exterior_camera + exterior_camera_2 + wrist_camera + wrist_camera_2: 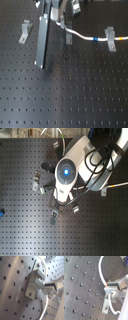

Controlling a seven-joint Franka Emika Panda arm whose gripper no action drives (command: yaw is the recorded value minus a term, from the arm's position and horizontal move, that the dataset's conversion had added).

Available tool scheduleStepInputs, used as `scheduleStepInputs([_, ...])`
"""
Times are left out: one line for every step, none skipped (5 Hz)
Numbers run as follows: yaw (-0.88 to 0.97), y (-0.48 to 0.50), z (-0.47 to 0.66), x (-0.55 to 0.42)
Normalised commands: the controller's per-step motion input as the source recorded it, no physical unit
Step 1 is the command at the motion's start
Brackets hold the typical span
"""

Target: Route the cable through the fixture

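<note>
Grey metal clips are standing apart on the black perforated tabletop (75, 95). In the first exterior view, going from the first exterior view's left, one clip (25, 31) is sitting empty and well away from the rest. Next, the gripper (66, 30) is reaching down at the middle clip (68, 37), which the arm is partly hiding. From there the cable (80, 35) is running toward the first exterior view's right, its blue band (96, 38) lying just before the far clip (110, 39) and its yellow band (120, 37) just past it.

In the first wrist view the white cable is curving close around a clip, and the jaws seem to be pinching it, though I cannot tell this for certain.

Judging from this, the far clip is already threaded and the middle one is being worked. The next move probably calls for seating the cord in that slot, then drawing its free end toward the empty clip without pulling it out of the far one.
</note>
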Motion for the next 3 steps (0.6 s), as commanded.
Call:
scheduleStepInputs([-0.14, -0.148, -0.4, -0.069])
scheduleStepInputs([-0.41, -0.209, -0.53, -0.088])
scheduleStepInputs([-0.57, -0.183, -0.21, -0.052])
